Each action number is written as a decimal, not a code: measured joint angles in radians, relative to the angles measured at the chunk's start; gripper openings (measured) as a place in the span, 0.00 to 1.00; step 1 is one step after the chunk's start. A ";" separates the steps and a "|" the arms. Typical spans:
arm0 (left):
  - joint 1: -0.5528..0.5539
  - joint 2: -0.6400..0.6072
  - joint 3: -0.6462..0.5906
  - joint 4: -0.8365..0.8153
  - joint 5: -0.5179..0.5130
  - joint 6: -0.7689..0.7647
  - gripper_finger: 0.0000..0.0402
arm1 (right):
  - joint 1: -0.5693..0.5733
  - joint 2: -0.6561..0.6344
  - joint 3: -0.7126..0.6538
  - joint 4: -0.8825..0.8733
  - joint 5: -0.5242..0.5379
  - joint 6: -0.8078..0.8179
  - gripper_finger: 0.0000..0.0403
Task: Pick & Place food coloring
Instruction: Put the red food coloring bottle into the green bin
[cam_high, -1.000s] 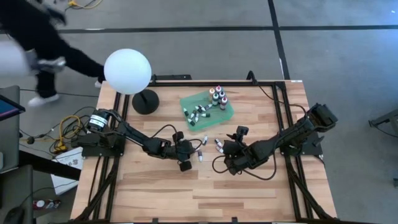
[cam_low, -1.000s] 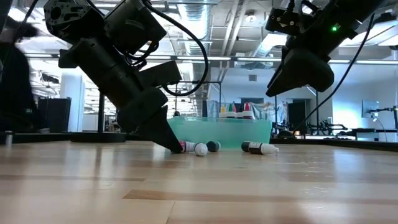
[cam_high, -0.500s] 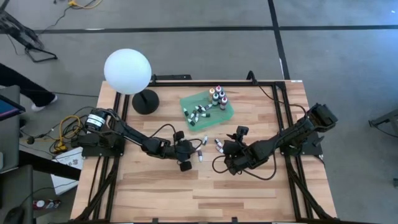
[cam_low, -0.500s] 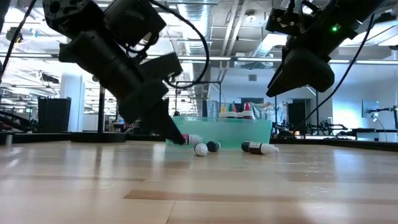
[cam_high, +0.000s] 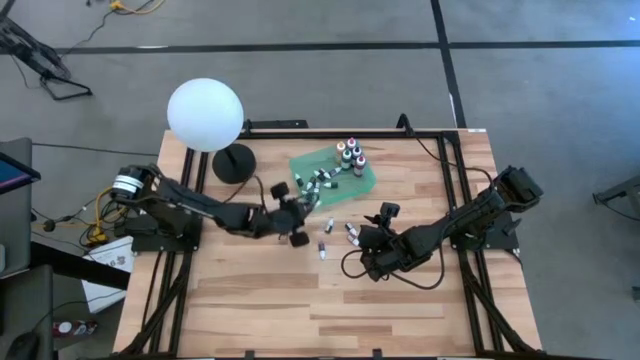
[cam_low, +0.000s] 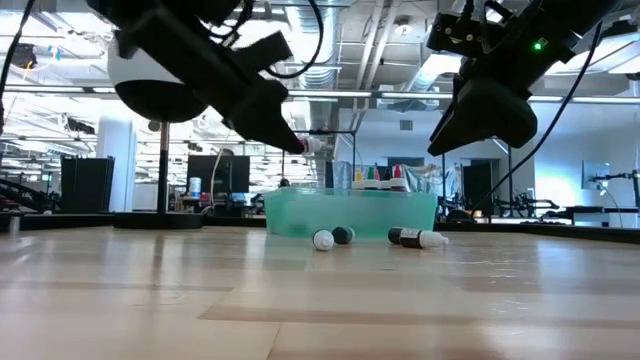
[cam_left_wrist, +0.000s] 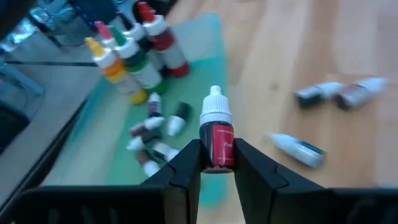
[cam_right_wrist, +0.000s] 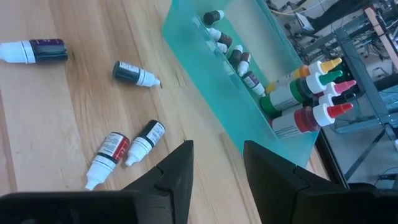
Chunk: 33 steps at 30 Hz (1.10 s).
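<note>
The left gripper (cam_left_wrist: 216, 163) is pinching a red dropper bottle (cam_left_wrist: 216, 138) nearly level between closed fingers, cap outward, probably so it drops cleanly among the others in the green tray (cam_high: 362, 183) at the frame's upper middle. The right gripper (cam_right_wrist: 217, 165) is hanging with fingers parted and empty, right of centre. Four loose droppers (cam_right_wrist: 129, 148) are lying on the pale wooden table (cam_high: 300, 310); behind it, an open workshop.

Red dropper (cam_left_wrist: 217, 138) nearly level in the left gripper (cam_left_wrist: 216, 163) above the tray's (cam_right_wrist: 211, 74) edge, tall bottles (cam_left_wrist: 134, 59) standing and small droppers (cam_left_wrist: 155, 134) lying in the tray, four droppers (cam_right_wrist: 124, 149) loose on the table.
</note>
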 joint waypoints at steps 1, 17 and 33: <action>0.027 0.000 0.000 0.012 0.018 0.013 0.18 | 0.000 0.000 0.000 0.001 0.000 0.000 0.33; 0.334 0.006 0.000 0.043 0.318 0.036 0.20 | 0.000 0.000 0.000 0.004 0.000 0.000 0.33; 0.291 -0.014 -0.001 0.040 0.353 0.032 0.45 | -0.012 0.000 0.000 0.053 -0.062 0.000 0.33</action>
